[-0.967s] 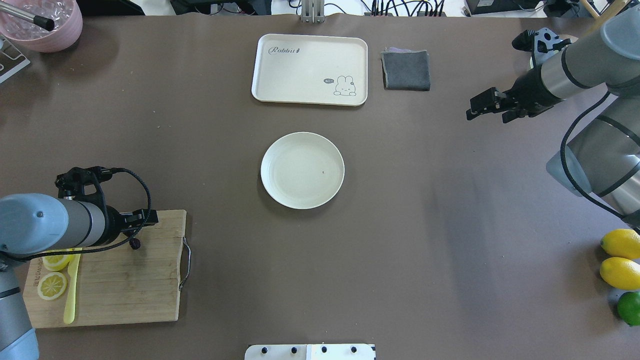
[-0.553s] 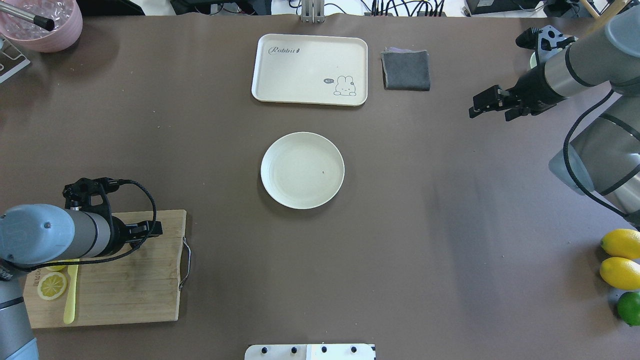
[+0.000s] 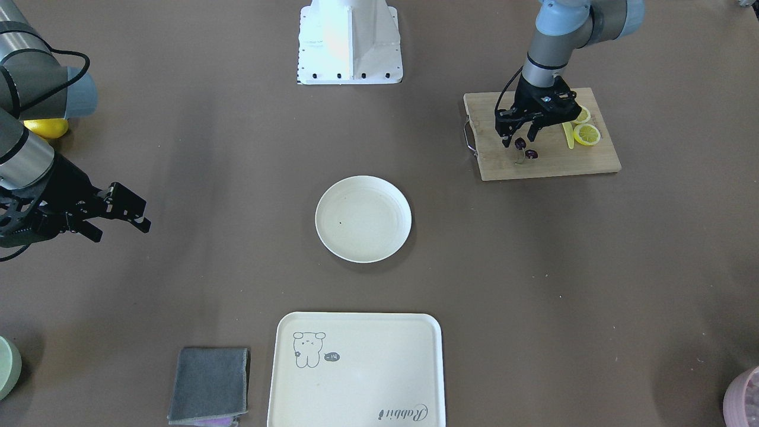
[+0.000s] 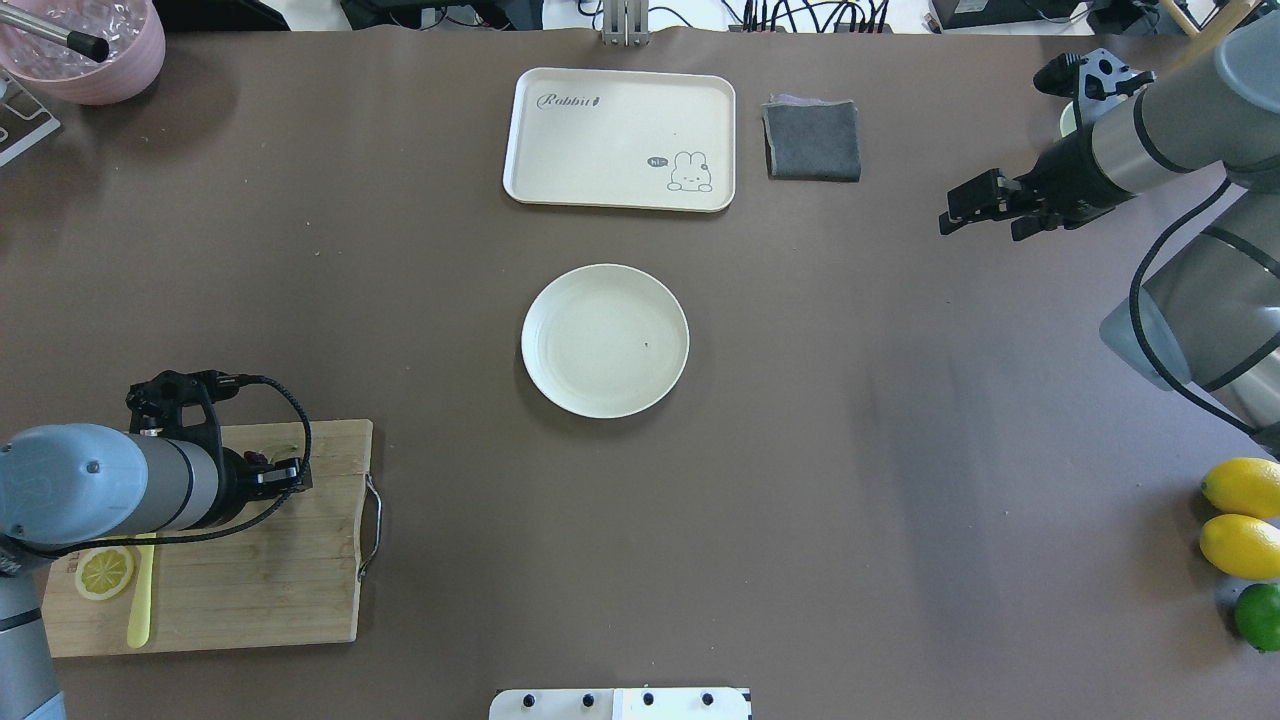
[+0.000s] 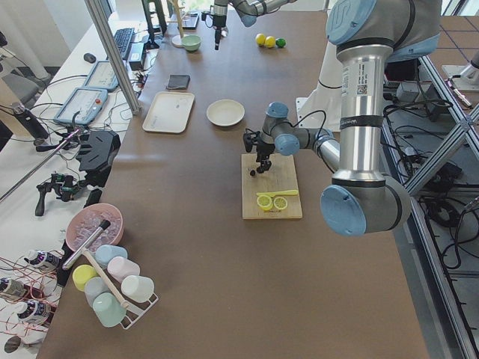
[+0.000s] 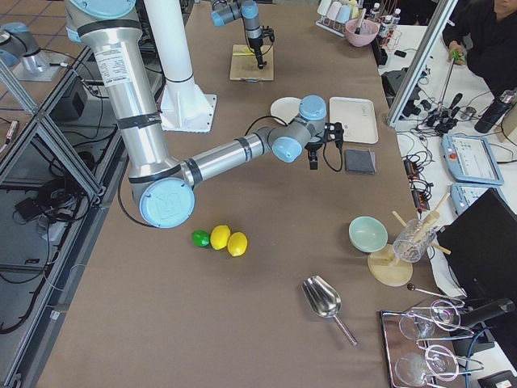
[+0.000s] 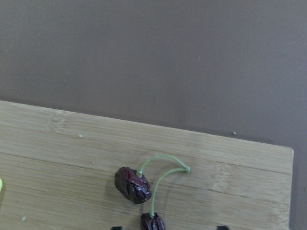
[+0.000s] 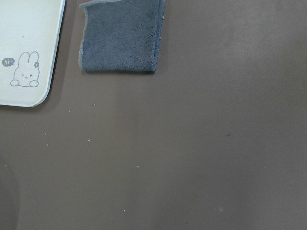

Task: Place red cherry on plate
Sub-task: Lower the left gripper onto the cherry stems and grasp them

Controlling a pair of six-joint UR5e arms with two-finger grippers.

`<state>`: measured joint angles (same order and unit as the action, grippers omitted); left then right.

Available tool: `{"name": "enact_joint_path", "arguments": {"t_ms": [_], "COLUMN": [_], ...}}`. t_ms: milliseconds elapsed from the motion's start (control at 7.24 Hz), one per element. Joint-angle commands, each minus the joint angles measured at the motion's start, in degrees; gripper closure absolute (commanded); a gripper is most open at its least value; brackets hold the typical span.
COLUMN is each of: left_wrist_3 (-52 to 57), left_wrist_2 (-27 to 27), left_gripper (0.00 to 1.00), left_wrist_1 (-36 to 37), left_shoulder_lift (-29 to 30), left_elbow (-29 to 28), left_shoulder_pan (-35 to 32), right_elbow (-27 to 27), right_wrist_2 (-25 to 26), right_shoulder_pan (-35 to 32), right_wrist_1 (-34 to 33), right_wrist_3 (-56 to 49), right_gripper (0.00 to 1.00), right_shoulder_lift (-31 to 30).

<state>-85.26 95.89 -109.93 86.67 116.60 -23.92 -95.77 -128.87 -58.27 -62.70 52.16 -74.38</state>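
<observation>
front view, red cherry point(image 3: 531, 154): we see two tiny dark fruits lying on the cutting board point(image 3: 551, 167), well apart from the plate.
front view, left gripper point(image 3: 520, 140): its two fingers point down and are spread. one fruit sits between them, and we cannot tell if they touch it.
front view, plate point(image 3: 363, 240): round, cream and smooth, with a low raised rim. a tiny dark speck shows in it.
front view, tray point(image 3: 356, 388): a cream rectangle with round corners. a little animal drawing and a word are on it.
front view, right gripper point(image 3: 123, 230): its fingers are spread apart above bare brown table.
overhead view, pink bowl point(image 4: 150, 62): clear shiny lumps sit in it, and a metal stick with a black tip.
overhead view, cutting board: pale striped wood with a metal handle. a lemon slice point(image 4: 104, 571) and a thin yellow knife point(image 4: 140, 600) lie on it.
overhead view, cloth point(image 4: 812, 140): grey, fuzzy and folded square, just beside the tray.
left side view, cups point(image 5: 109, 308): a bunch of soft-coloured cups lies near the pink bowl.
right side view, green bowl point(image 6: 367, 234): pale and round. we cannot tell what is in it.
right side view, scoop point(image 6: 327, 301): shiny metal, near the green bowl.
left wrist view, red cherry: the fruits look wrinkly. a thin green stem bends up from each, and the two stems meet in one joint. the joint points at the board's edge by the bare table. the pair's long way slants across the wood lines.
right wrist view, cloth: soft, with a stitched edge, flat on the table near the tray's corner.
</observation>
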Motion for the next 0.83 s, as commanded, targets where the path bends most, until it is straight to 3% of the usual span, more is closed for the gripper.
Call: {"name": "enact_joint_path", "arguments": {"t_ms": [0, 691], "left_wrist_3": [0.0, -0.1], "left_wrist_2": [0.1, -0.1], "left_gripper": [0.32, 0.33], "left_wrist_1": [-2.4, -2.3], "left_shoulder_lift": [-2.5, -1.9], "left_elbow": [0.1, 0.5], "left_shoulder_pan": [0.1, 0.5], "right_elbow": [-0.1, -1.3], "right_wrist_2": [1.5, 1.4], "right_shoulder_pan": [0.0, -0.1], "right_wrist_1": [0.0, 0.3], "right_wrist_3": [0.0, 0.0], "right_gripper": [0.00, 0.00], "right_shoulder_lift": [-0.2, -1.9]}}
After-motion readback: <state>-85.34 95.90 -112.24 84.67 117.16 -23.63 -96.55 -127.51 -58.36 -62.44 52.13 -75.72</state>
